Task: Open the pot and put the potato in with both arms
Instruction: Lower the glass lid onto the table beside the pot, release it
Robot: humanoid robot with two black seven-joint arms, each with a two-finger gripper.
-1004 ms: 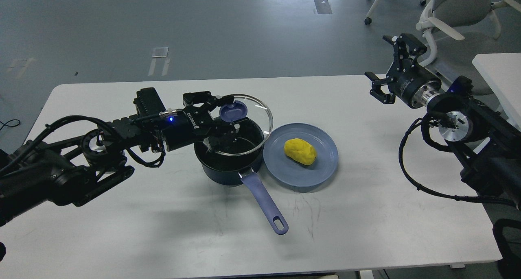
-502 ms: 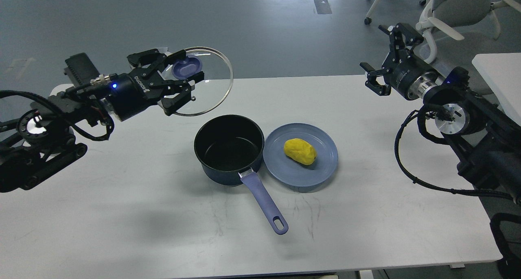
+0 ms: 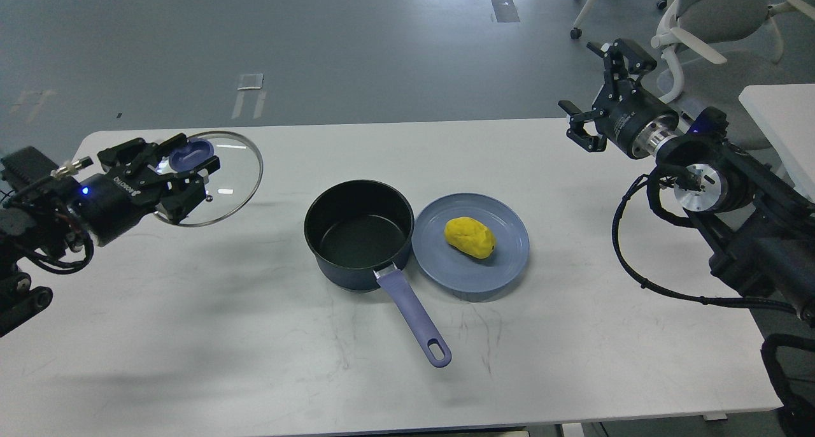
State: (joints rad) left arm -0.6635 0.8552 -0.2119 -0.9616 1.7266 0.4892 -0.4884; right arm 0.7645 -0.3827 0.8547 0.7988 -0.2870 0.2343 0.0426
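Note:
A dark blue pot with a purple handle stands open at the table's middle, empty inside. A yellow potato lies on a blue plate just right of the pot. My left gripper is shut on the blue knob of the glass lid and holds it tilted over the table's far left. My right gripper is open and empty, above the table's back right edge, well away from the potato.
The white table has bare room in front and at the left. A second white table and office chairs stand at the right behind my right arm.
My left gripper lifted the lid off the pot and carried it up, then down to the far left. My right gripper shifted slightly left, still open.

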